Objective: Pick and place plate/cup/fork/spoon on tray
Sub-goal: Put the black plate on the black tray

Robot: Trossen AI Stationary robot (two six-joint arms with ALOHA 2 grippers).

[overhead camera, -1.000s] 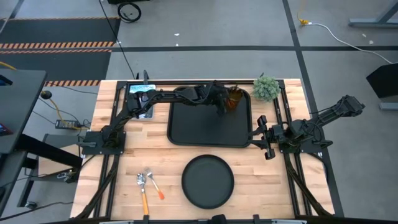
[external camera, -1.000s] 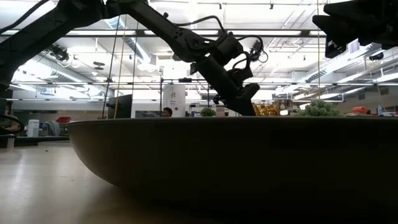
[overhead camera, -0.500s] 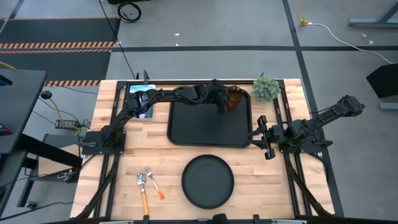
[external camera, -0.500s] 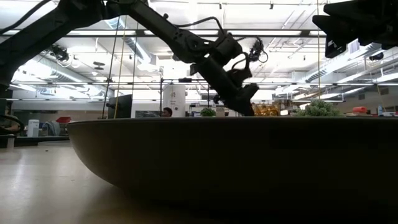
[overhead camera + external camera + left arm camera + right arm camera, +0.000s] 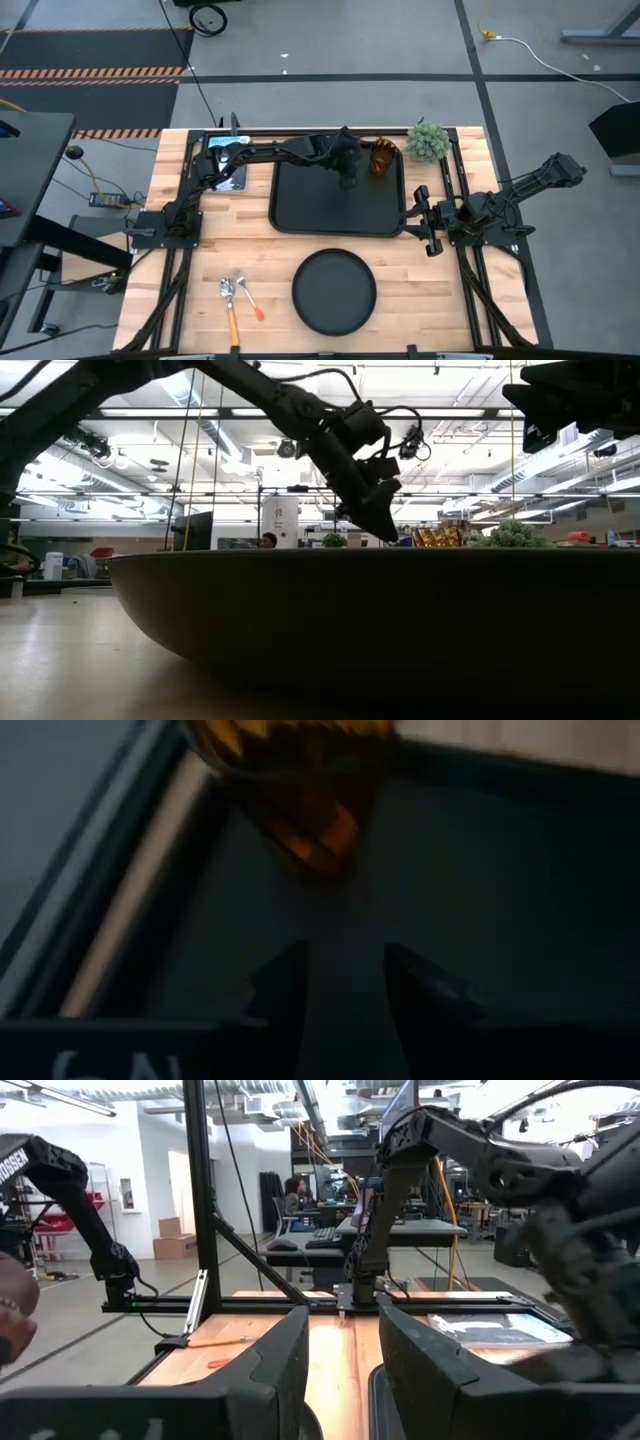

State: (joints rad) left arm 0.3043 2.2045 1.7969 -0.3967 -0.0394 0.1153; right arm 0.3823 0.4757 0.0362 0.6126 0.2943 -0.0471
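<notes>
The amber cup (image 5: 382, 158) stands upright on the black tray (image 5: 330, 210), in its far right corner; it also shows in the left wrist view (image 5: 290, 790) and the low view (image 5: 437, 537). My left gripper (image 5: 352, 174) hangs over the tray just left of the cup, open and empty (image 5: 345, 980). The round black plate (image 5: 334, 292) lies on the table in front of the tray. The fork and spoon (image 5: 240, 297) lie side by side to the plate's left. My right gripper (image 5: 418, 218) waits open at the tray's right edge.
A small green plant (image 5: 428, 142) stands off the tray's far right corner, close to the cup. A flat blue-and-white object (image 5: 224, 146) lies at the far left. In the low view the plate (image 5: 350, 610) fills the foreground. People sit at desks beyond the table.
My left gripper has come away from the cup, moving toward the table's left edge and a little up. The cup stays standing in the tray's far right corner, now in plain view beside the gripper.
</notes>
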